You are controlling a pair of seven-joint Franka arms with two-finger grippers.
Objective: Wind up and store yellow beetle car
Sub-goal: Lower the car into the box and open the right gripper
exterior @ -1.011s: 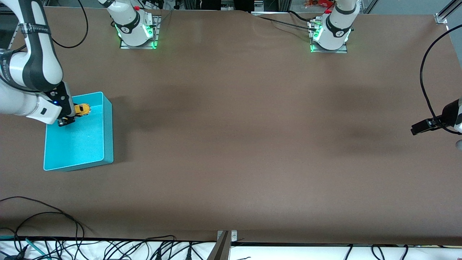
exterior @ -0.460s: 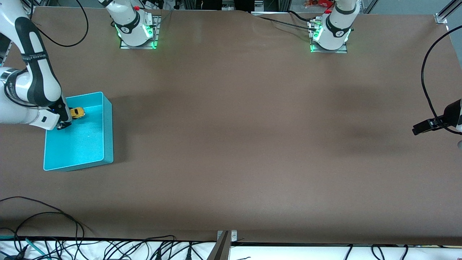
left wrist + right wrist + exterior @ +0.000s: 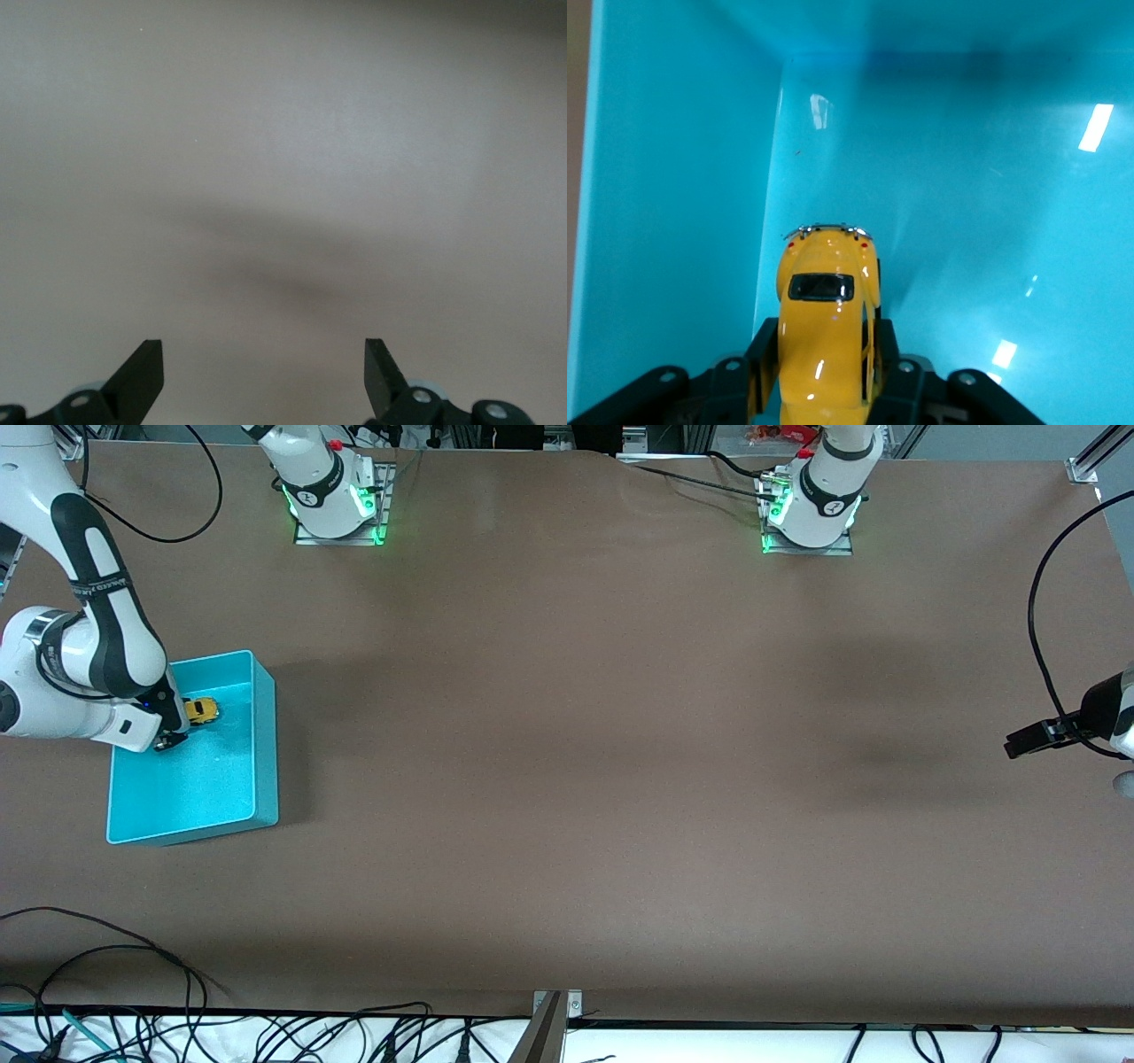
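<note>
The yellow beetle car (image 3: 202, 709) is inside the turquoise bin (image 3: 263, 779), close to the bin wall farther from the front camera. My right gripper (image 3: 177, 728) is shut on it, a finger pressed against each side. In the right wrist view the yellow beetle car (image 3: 824, 310) pokes out past the right gripper (image 3: 824, 354), its dark window facing up, with the bin wall (image 3: 673, 177) beside it. I cannot tell whether its wheels touch the bin floor. My left gripper (image 3: 1019, 744) waits open over bare table at the left arm's end, and in the left wrist view the left gripper (image 3: 264, 367) holds nothing.
The bin stands at the right arm's end of the brown table (image 3: 567, 779). Loose cables (image 3: 106, 992) lie along the table edge nearest the front camera. A black cable (image 3: 1041, 620) loops above the left gripper.
My right arm has shifted and brought the car lower in the bin, still gripped. The left arm has barely moved.
</note>
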